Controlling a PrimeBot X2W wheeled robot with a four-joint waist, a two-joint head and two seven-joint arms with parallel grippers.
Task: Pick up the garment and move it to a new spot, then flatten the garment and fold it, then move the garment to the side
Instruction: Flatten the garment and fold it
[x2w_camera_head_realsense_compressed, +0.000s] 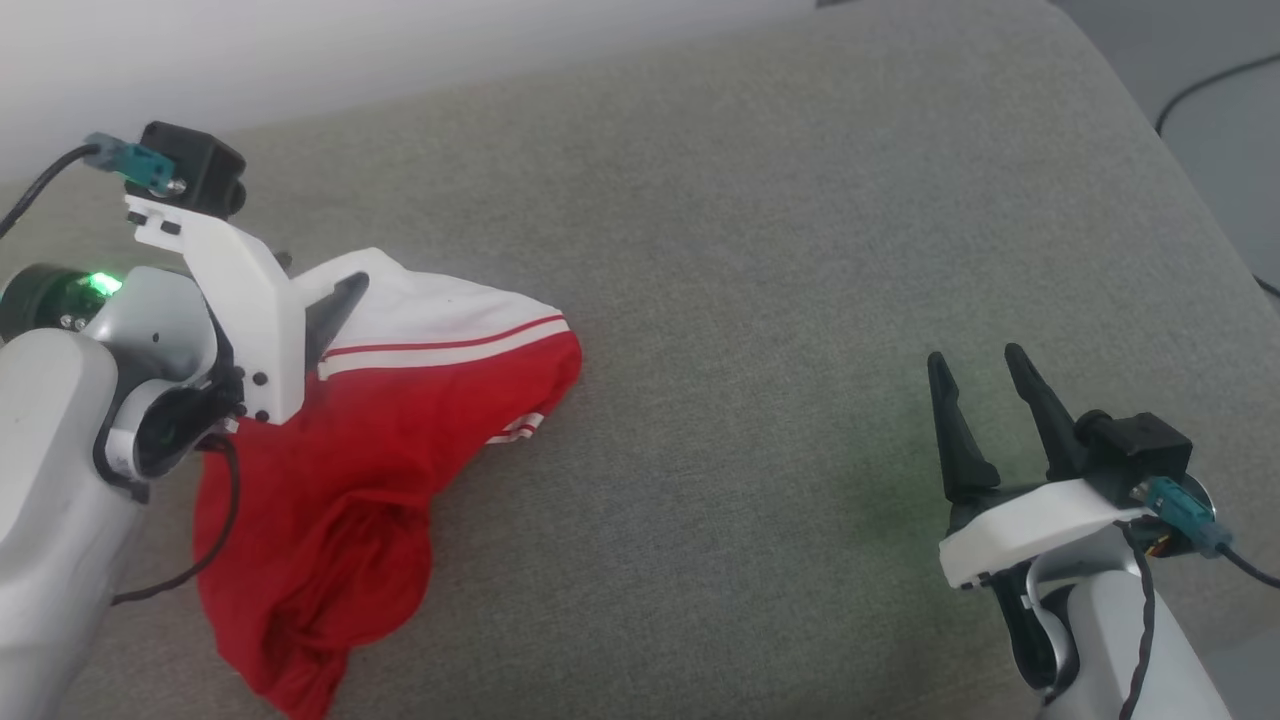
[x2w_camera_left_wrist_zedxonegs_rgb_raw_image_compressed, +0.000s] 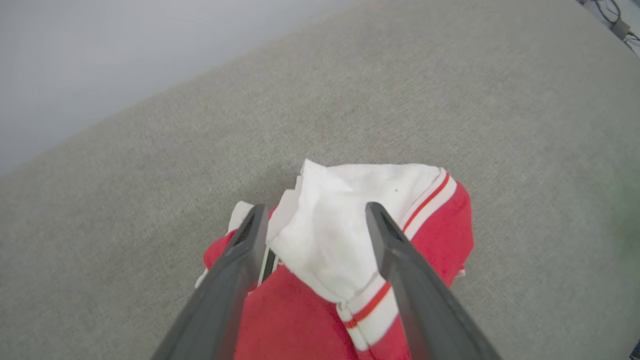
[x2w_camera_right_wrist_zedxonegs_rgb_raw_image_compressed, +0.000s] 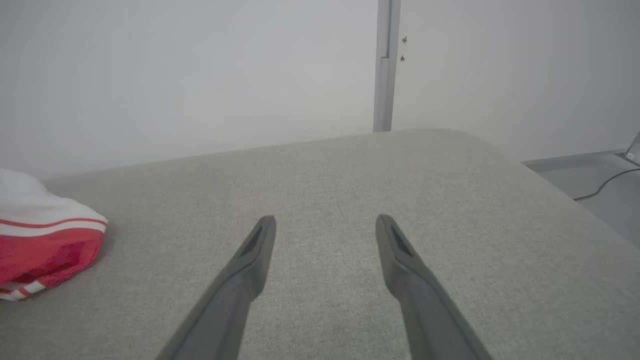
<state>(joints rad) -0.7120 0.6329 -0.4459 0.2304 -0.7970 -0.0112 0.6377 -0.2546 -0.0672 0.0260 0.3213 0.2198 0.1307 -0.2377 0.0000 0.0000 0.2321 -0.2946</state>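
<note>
The garment (x2w_camera_head_realsense_compressed: 400, 430) lies crumpled at the left of the grey cushion (x2w_camera_head_realsense_compressed: 760, 250), red body toward me, white sleeve with red-white striped trim on top. My left gripper (x2w_camera_head_realsense_compressed: 325, 275) hovers over that sleeve, open. In the left wrist view the left gripper (x2w_camera_left_wrist_zedxonegs_rgb_raw_image_compressed: 316, 207) straddles a raised white fold of the garment (x2w_camera_left_wrist_zedxonegs_rgb_raw_image_compressed: 430, 225), fingers on either side, not pinching it. My right gripper (x2w_camera_head_realsense_compressed: 975, 356) stands open at the lower right, well apart from the cloth, nothing between its fingers. In the right wrist view the right gripper (x2w_camera_right_wrist_zedxonegs_rgb_raw_image_compressed: 325, 220) points across bare cushion, with the garment (x2w_camera_right_wrist_zedxonegs_rgb_raw_image_compressed: 45, 245) at the far left.
The cushion (x2w_camera_right_wrist_zedxonegs_rgb_raw_image_compressed: 450, 200) has a rounded far right corner, with grey floor and a black cable (x2w_camera_head_realsense_compressed: 1205, 85) beyond it. A white wall with a vertical grey strip (x2w_camera_right_wrist_zedxonegs_rgb_raw_image_compressed: 385, 75) stands behind. Free cushion surface stretches between the garment and the right gripper.
</note>
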